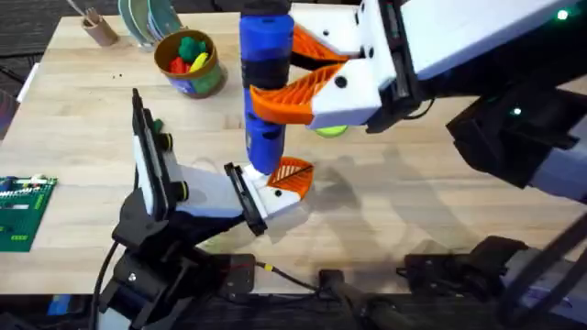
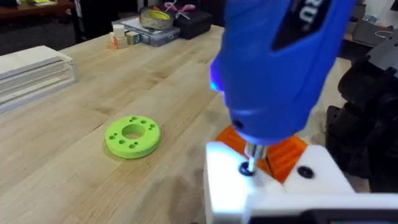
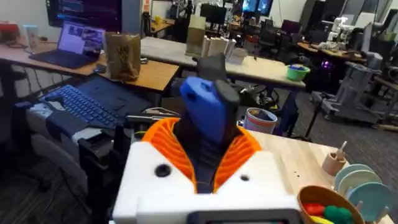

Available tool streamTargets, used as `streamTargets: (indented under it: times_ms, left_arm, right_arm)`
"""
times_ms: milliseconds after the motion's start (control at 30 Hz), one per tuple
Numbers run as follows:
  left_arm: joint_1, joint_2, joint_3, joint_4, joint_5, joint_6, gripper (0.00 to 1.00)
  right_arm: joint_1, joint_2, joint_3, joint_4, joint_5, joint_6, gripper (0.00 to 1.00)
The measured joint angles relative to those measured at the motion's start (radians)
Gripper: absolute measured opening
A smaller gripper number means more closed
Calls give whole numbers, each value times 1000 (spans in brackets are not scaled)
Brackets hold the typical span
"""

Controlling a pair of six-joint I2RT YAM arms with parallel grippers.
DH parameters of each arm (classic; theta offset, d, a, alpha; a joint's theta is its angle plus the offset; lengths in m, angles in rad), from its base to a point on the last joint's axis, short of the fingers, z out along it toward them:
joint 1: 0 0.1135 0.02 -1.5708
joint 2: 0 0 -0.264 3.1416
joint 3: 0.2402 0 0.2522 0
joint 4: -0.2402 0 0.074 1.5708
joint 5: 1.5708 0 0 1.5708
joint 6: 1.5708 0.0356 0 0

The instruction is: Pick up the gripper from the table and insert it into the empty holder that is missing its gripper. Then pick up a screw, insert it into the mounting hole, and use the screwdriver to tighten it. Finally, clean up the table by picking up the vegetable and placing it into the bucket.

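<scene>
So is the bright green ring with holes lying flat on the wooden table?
Yes, the bright green plastic ring with holes lies flat on the bare wooden table, beside the blue pen-shaped electric screwdriver.

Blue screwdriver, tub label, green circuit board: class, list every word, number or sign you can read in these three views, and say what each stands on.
Nothing can be read in full.
Slim blue pen-shaped electric screwdriver: white letters on a dark panel, cut off at the picture's edge, with "RU" readable.
Small round tub with the yellow-orange rim: blue-green label too blurred to read.
Flat green circuit board: markings too small.
Laptop screen: text too small.
</scene>
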Motion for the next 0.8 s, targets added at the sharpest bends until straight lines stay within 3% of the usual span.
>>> streamTargets:
  times_ms: [633, 800]
  left_arm:
    - [0, 0, 0, -1, 0, 0, 17]
    - [0, 0, 0, 0, 0, 0, 17]
  right_arm:
    - [0, 0, 12, -77, 5, -49, 111]
    - [-1, 2, 12, -15, -1, -52, 109]
